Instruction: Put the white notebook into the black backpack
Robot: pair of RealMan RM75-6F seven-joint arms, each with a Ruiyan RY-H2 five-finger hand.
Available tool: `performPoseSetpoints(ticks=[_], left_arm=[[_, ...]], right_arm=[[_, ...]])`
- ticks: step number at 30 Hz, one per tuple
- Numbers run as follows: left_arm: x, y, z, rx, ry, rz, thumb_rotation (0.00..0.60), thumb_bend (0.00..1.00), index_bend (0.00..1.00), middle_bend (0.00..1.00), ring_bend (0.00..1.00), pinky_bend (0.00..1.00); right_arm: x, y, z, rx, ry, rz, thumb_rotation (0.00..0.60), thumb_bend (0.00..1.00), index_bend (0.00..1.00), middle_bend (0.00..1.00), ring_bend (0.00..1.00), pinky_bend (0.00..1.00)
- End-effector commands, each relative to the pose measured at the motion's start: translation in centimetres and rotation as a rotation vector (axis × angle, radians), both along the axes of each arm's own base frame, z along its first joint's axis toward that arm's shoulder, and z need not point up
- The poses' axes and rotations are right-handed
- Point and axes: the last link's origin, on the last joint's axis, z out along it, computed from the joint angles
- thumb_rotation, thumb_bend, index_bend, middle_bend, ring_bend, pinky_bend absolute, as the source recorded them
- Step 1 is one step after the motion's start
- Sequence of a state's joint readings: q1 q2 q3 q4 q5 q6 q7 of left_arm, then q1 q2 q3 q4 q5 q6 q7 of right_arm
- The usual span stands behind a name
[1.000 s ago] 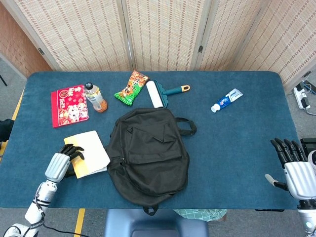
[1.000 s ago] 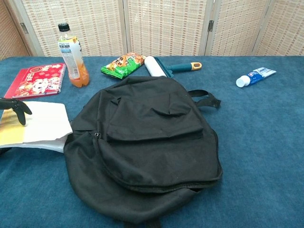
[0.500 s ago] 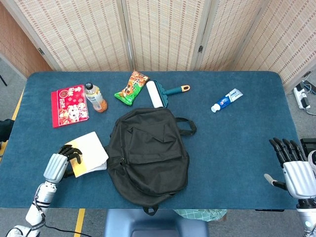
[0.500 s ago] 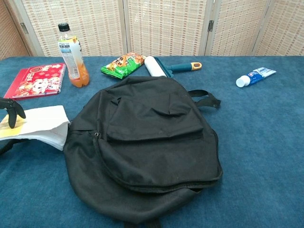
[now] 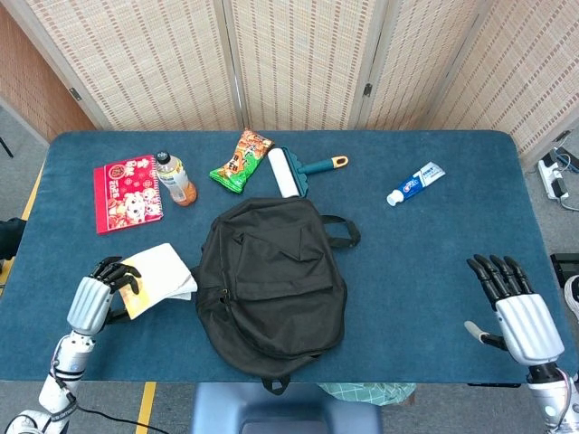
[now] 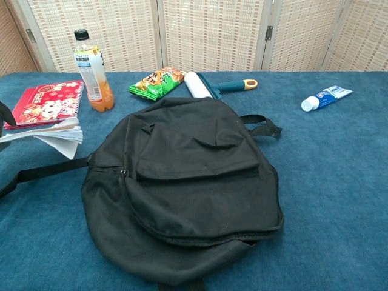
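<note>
White paper pages and a yellow cover make up the white notebook (image 5: 156, 276), which is raised off the blue cloth-covered table (image 5: 434, 262) near its left edge, with its pages drooping down in the chest view (image 6: 51, 132). The left hand (image 5: 95, 297), silver-backed with black fingers, grips the notebook at its left end. Just to the right lies the black fabric backpack (image 5: 271, 285), flat on the table with its zipper open and one strap trailing out below the notebook toward the left edge. The right hand (image 5: 516, 312) hangs near the front right corner with fingers spread and nothing in it.

Behind the notebook, toward the back left corner, lie a red spiral-bound booklet (image 5: 127, 196) and an upright plastic bottle of orange drink (image 5: 174, 179). Along the back edge sit a green and orange snack packet (image 5: 242, 161), a white lint roller with a teal handle (image 5: 297, 169), and, further right, a blue and white toothpaste tube (image 5: 416, 183).
</note>
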State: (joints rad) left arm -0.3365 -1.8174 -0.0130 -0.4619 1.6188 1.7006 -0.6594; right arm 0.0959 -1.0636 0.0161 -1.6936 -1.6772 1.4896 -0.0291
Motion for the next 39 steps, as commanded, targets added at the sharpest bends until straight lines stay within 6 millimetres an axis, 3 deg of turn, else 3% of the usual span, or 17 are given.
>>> performPoseSetpoints(ticks=[1, 11, 20, 26, 39], left_arm=[[1.0, 0.1, 1.4, 0.061, 0.019, -0.076, 0.6, 0.55, 0.71, 0.5, 0.41, 0.27], [3.4, -0.4, 2.0, 0.093, 0.037, -0.203, 0.6, 0.54, 0.71, 0.5, 0.41, 0.27], [4.2, -0.7, 1.9, 0.088, 0.043, -0.236, 0.6, 0.54, 0.7, 0.5, 0.41, 0.27], [4.3, -0.7, 2.1, 0.089, 0.041, -0.234, 0.6, 0.54, 0.7, 0.5, 0.41, 0.27], [4.0, -0.9, 2.2, 0.09, 0.044, -0.216, 0.6, 0.54, 0.7, 0.5, 0.41, 0.27]], right_arm=[[1.3, -0.2, -1.9, 0.107, -0.016, 0.052, 0.6, 0.14, 0.04, 0.14, 0.1, 0.12], [5.6, -1.0, -9.6, 0.47, -0.04, 0.169, 0.6, 0.14, 0.16, 0.18, 0.13, 0.18], [9.2, -2.6, -15.6, 0.617, -0.006, 0.276, 0.6, 0.15, 0.2, 0.19, 0.14, 0.18], [10.6, -4.4, -17.7, 0.634, 0.007, 0.289, 0.6, 0.17, 0.21, 0.19, 0.14, 0.18], [12.3, -7.3, -19.3, 0.672, -0.018, 0.25, 0.6, 0.2, 0.21, 0.2, 0.14, 0.18]])
